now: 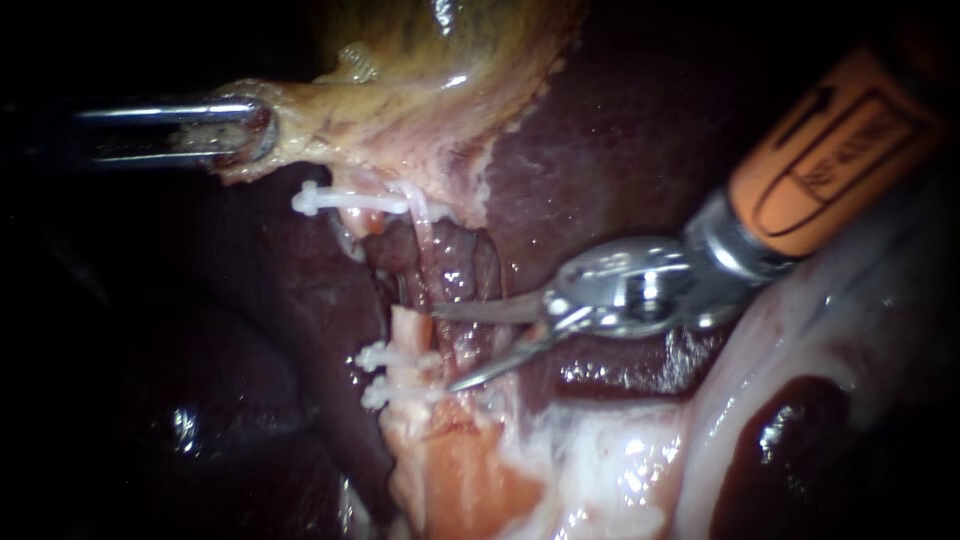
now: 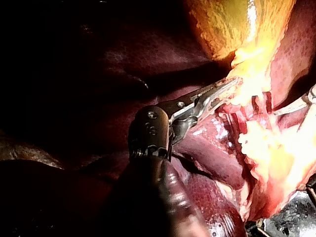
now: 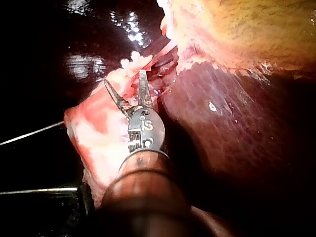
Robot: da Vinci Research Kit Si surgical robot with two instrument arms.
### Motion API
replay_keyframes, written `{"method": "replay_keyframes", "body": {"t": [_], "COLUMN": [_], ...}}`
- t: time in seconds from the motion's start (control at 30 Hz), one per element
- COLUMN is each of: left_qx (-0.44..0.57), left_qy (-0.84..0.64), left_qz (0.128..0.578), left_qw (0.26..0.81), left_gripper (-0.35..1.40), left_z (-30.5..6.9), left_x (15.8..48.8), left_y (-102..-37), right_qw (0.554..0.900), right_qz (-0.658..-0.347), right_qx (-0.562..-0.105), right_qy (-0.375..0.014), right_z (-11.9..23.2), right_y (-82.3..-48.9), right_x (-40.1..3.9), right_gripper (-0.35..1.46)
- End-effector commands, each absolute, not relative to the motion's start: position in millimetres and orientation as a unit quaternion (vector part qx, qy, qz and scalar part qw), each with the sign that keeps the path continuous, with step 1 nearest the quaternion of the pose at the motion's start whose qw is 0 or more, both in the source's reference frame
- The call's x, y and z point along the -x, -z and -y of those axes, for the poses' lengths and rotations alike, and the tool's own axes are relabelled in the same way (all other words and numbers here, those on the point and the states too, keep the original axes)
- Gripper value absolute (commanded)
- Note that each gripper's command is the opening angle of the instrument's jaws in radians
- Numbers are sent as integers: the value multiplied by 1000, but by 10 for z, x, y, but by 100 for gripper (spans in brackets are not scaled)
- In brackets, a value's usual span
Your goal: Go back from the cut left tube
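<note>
Right tool (image 1: 445, 350) blades spread, cut left tube (image 1: 409, 330) just ahead of tips, shaft leading upper right; left tool (image 1: 255, 130) pinches gallbladder (image 1: 420, 50).

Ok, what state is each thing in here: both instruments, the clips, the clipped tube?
Left instrument, slender steel: shut on the pale gallbladder edge.
Right instrument, curved steel blades: open, holding nothing.
Upper white plastic clip: closed on tube.
Two lower white plastic clips: closed on tube stump.
Pinkish left tube: cut between the clips.
</note>
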State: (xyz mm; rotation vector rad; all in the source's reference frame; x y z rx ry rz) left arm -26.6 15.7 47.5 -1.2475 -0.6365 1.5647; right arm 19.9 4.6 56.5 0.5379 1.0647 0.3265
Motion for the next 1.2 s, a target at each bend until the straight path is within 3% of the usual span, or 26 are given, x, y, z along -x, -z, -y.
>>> {"method": "replay_keyframes", "body": {"t": [0.03,0.37,1.2], "left_qx": [515,515,517], "left_qy": [-646,-646,-651], "left_qz": [263,263,256], "left_qw": [497,498,493], "left_gripper": [-35,-35,-35], "left_z": [-157,-157,-145], "left_x": [266,268,303], "left_y": [-475,-475,-519], "right_qw": [816,828,831], "right_qz": [-499,-493,-494], "right_qx": [-247,-208,-201], "right_qy": [-154,-167,-159], "right_z": [-47,-56,-63], "right_y": [-561,-548,-556], "right_x": [-191,-136,-118], "right_gripper": [145,145,145]}}
